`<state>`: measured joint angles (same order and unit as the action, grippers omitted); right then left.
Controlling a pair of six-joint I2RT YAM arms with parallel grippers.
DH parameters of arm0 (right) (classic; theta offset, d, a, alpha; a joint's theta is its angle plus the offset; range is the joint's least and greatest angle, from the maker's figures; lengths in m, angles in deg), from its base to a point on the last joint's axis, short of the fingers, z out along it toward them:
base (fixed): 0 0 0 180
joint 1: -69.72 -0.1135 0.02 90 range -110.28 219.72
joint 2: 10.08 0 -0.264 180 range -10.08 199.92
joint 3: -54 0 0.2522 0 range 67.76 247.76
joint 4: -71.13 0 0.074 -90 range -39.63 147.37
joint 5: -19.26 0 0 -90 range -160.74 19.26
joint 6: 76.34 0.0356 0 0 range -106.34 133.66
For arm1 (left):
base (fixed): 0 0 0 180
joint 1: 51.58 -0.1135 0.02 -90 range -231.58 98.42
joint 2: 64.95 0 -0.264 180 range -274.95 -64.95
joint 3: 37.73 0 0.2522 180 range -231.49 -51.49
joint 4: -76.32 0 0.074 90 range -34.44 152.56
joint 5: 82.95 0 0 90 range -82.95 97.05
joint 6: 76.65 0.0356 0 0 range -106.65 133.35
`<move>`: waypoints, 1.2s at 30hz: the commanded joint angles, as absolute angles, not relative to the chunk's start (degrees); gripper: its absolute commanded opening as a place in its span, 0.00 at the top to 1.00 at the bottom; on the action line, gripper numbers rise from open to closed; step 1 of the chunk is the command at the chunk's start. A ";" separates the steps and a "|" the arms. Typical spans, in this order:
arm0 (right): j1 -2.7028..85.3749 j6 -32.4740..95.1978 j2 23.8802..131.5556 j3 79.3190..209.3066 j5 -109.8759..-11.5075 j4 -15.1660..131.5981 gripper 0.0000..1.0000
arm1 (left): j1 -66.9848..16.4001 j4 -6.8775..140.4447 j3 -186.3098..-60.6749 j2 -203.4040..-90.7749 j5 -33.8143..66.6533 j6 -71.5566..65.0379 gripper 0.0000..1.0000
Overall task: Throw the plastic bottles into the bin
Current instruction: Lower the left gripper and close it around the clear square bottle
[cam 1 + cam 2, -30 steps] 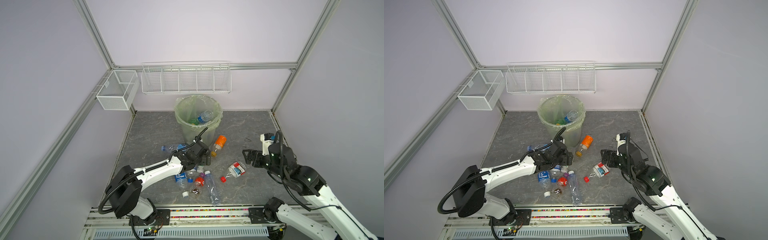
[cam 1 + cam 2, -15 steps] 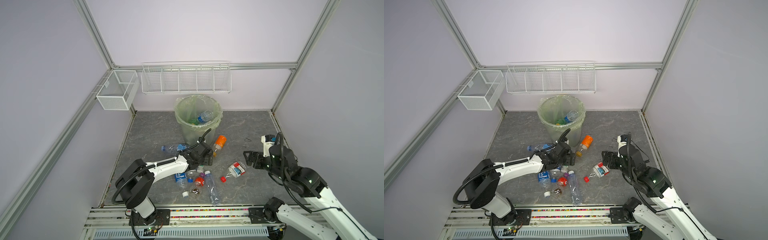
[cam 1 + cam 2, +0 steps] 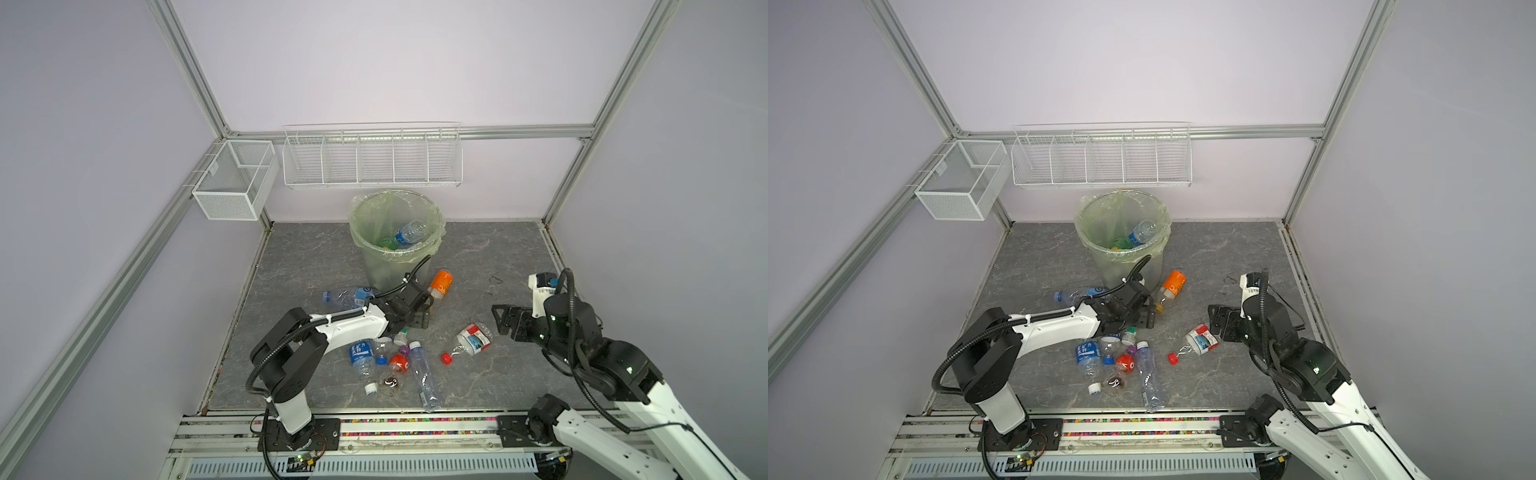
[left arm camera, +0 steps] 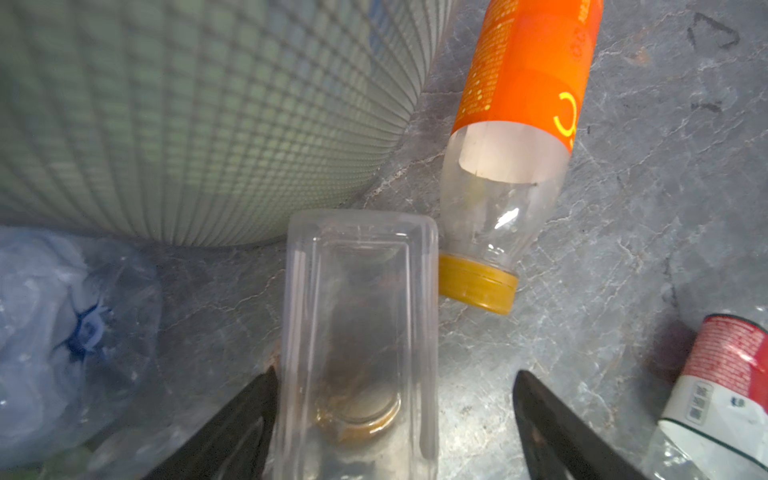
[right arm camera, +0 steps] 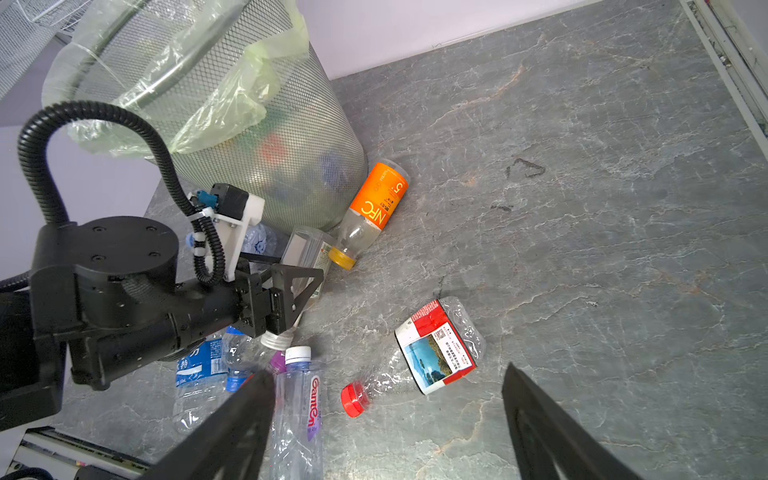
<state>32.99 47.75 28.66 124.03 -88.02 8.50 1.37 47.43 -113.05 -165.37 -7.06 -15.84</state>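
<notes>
The bin (image 3: 380,272) (image 3: 1111,268) stands at the back middle with bottles (image 3: 409,233) inside. My left gripper (image 3: 417,309) (image 4: 395,372) is low at its foot, open astride a clear square bottle (image 4: 359,324) (image 5: 305,249). One finger touches the bottle's side and the other stands apart. An orange-labelled bottle (image 3: 439,283) (image 4: 523,83) lies just beyond. My right gripper (image 3: 498,320) (image 5: 386,372) hangs open and empty beside a red-labelled crushed bottle (image 3: 473,338) (image 5: 436,349). Several more bottles (image 3: 386,361) (image 3: 1117,361) lie under the left forearm.
A crushed blue-capped bottle (image 3: 345,296) lies left of the bin. A white wire mesh box (image 3: 232,183) and a long wire rack (image 3: 372,160) hang on the back walls. The arms' rail (image 3: 374,428) runs along the front edge. Bare grey floor (image 3: 498,257) lies to the right.
My left gripper has slid a little to the right along the bin's foot, over the clear square bottle, and its jaws have narrowed slightly. The right arm has barely moved.
</notes>
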 commanded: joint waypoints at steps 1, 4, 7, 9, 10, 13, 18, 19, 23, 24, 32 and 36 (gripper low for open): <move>33.16 48.02 27.73 123.69 -89.45 7.14 0.12 | 1.74 45.64 -115.70 -167.44 -7.69 -14.29 0.14; 33.21 47.95 27.38 123.69 -89.55 6.83 0.12 | 1.68 44.92 -116.52 -168.46 -7.69 -14.10 0.15; 33.24 47.96 27.07 123.49 -89.64 6.65 0.12 | 1.68 44.87 -116.86 -169.09 -7.51 -14.07 0.16; 33.18 48.08 26.99 123.53 -89.72 6.56 0.12 | 1.73 44.65 -117.19 -169.57 -7.52 -13.99 0.16; 33.22 48.07 26.92 123.43 -89.73 6.48 0.12 | 1.62 44.51 -117.25 -169.84 -7.52 -13.99 0.16; 33.20 48.11 26.83 123.32 -89.73 6.48 0.12 | 1.68 44.78 -117.38 -170.71 -7.33 -13.83 0.17; 33.22 47.98 26.63 123.42 -89.97 6.06 0.12 | 1.65 44.63 -118.00 -172.39 -7.09 -13.83 0.21; 33.19 47.99 26.52 123.46 -89.93 6.04 0.12 | 1.70 44.60 -117.96 -172.52 -7.11 -13.89 0.22; 33.19 47.97 25.97 123.54 -90.38 5.86 0.12 | 1.70 44.65 -118.18 -172.94 -7.35 -13.64 0.31; 33.19 47.98 25.95 123.50 -90.43 5.78 0.12 | 1.65 44.56 -118.30 -173.05 -7.37 -13.58 0.33; 33.18 48.26 25.52 123.59 -90.52 5.60 0.12 | 1.71 42.92 -119.52 -173.23 -7.71 -12.52 0.57; 33.22 48.36 25.25 123.66 -90.61 5.51 0.12 | 1.69 42.13 -119.87 -172.45 -8.03 -11.82 0.68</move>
